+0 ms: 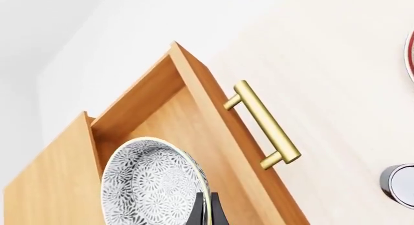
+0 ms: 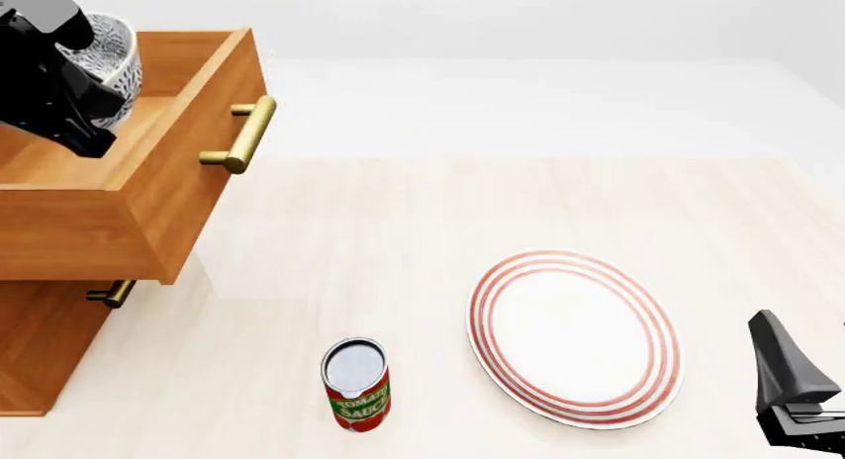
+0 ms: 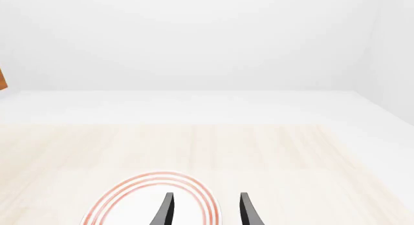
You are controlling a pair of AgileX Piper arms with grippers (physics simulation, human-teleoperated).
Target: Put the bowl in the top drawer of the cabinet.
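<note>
Light-brown wood frames the scene on the left: the top drawer (image 2: 145, 182) of the cabinet (image 2: 46, 340) stands pulled well out, its brass handle (image 2: 244, 133) facing the open counter (image 2: 396, 241). The left claw (image 1: 207, 208) grips the rim of the speckled bowl (image 1: 152, 184), its dark fingers pinched close on the edge, and holds the bowl tilted above the open drawer box; the front view shows it over the rear part of the drawer, though whether it touches the drawer floor yet I cannot tell. The step in hand looks like the lowering and release. To do it well, the bowl should go down until its base rests on the drawer floor, clear of the side walls and front panel, and be levelled so it does not roll when let go; only then should the fingers part, and the arm lift straight up so it does not catch the rim. The right claw (image 3: 203, 208) waits with its fingers apart and nothing between them, near the red-ringed plate (image 2: 575, 335), with a tomato can (image 2: 356, 385) standing further left.
</note>
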